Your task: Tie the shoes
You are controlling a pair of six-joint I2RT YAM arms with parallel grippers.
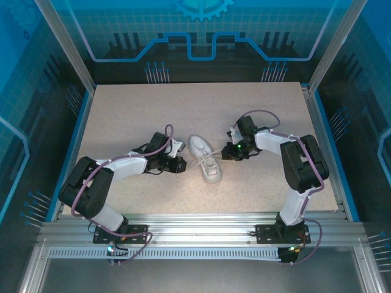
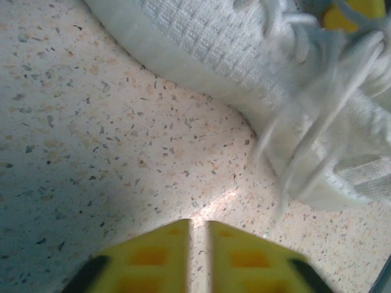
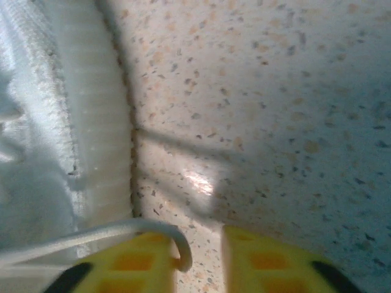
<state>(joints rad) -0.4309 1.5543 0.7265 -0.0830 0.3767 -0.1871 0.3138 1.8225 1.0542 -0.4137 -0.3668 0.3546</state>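
Near the middle of the worktop [image 1: 122, 116], a little closer to its near edge than its far edge, lies the single white sneaker [image 1: 206, 160], set at a slant between the two arms. The worktop is a flat, pale beige slab flecked with dark specks, and it takes a soft glare in the wrist views. From the left wrist, the sneaker's upper [image 2: 226, 30] is a ribbed white knit above a smooth, rounded, paler sole [image 2: 183, 67]. Thin white laces [image 2: 317, 140] trail in blurred loops over its side. From the right wrist, the sole wall [image 3: 104, 122] is finely ridged, with a fuzzy fabric edge above it.

The left gripper [image 2: 200, 224] sits just beside the sneaker's left flank. Its blocky yellow fingers stand narrowly apart, with bare worktop showing through the slit and nothing between them. The right gripper [image 3: 200, 238] sits against the opposite flank, its yellow fingers clearly apart. One round white lace [image 3: 122, 232] lies across the left finger and curls down into the gap, unclamped.

Along the worktop's near edge runs a grooved aluminium rail [image 1: 201, 223] carrying both arm bases.
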